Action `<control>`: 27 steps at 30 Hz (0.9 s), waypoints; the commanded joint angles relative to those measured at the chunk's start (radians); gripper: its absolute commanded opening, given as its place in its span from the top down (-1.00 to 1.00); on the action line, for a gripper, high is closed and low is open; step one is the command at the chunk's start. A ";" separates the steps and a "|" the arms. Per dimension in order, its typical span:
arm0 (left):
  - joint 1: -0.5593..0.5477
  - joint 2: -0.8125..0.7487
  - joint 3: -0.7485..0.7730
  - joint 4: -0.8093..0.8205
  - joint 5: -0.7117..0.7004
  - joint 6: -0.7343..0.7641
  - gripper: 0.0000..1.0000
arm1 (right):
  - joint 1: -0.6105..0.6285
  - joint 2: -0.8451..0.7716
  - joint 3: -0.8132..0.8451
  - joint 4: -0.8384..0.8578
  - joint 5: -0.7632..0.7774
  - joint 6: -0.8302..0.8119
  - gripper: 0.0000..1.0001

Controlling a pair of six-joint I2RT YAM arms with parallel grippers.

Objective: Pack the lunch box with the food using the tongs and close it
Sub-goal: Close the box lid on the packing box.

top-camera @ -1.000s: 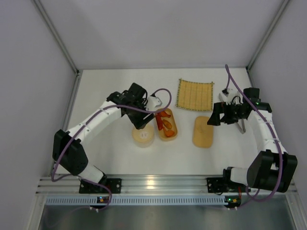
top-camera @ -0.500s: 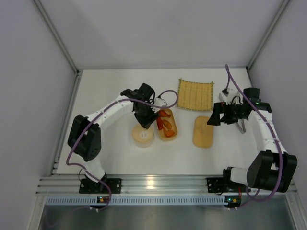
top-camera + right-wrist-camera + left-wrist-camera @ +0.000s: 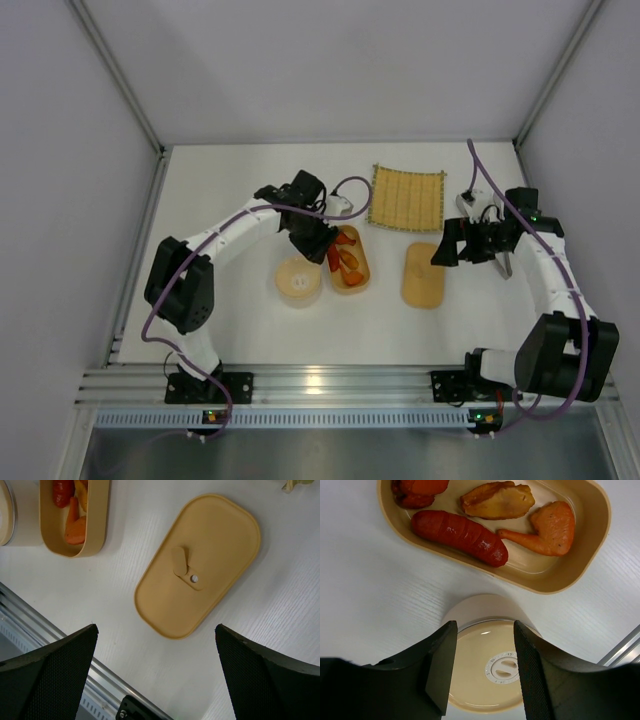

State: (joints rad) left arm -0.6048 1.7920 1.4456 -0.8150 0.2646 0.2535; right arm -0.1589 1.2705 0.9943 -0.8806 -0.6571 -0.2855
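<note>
White table (image 3: 220, 200): open lunch box (image 3: 559, 583) holds food (image 3: 460, 536) (lid (image 3: 215, 545) lies apart).

Left arm (image 3: 228, 232) extended, left fingers (image 3: 438, 672) half parted, right fingers (image 3: 55, 672) spread wide

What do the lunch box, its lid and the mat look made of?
Lunch box: probably moulded plastic, smooth tan walls with soft sheen. Lid: same-looking tan plastic, moulded tab on top. Mat: seemingly woven bamboo or straw, yellow grid with dark edging; too small to be sure.
</note>
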 commanded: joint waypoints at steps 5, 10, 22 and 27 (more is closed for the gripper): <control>-0.003 0.052 -0.030 0.039 0.041 -0.031 -0.04 | 0.016 -0.016 0.006 0.040 -0.013 -0.004 -0.99; -0.003 0.024 -0.103 -0.010 -0.011 0.015 0.08 | 0.016 -0.019 0.004 0.034 0.045 -0.004 -0.99; -0.003 -0.129 -0.171 -0.016 -0.024 0.018 -0.09 | 0.016 0.098 -0.049 0.107 0.198 0.097 -0.22; -0.001 -0.167 -0.117 0.019 -0.030 -0.029 -0.32 | 0.024 0.197 -0.019 0.123 0.260 0.123 0.05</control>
State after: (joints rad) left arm -0.6048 1.6833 1.2762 -0.8360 0.2230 0.2573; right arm -0.1581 1.4334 0.9440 -0.8314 -0.4492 -0.1951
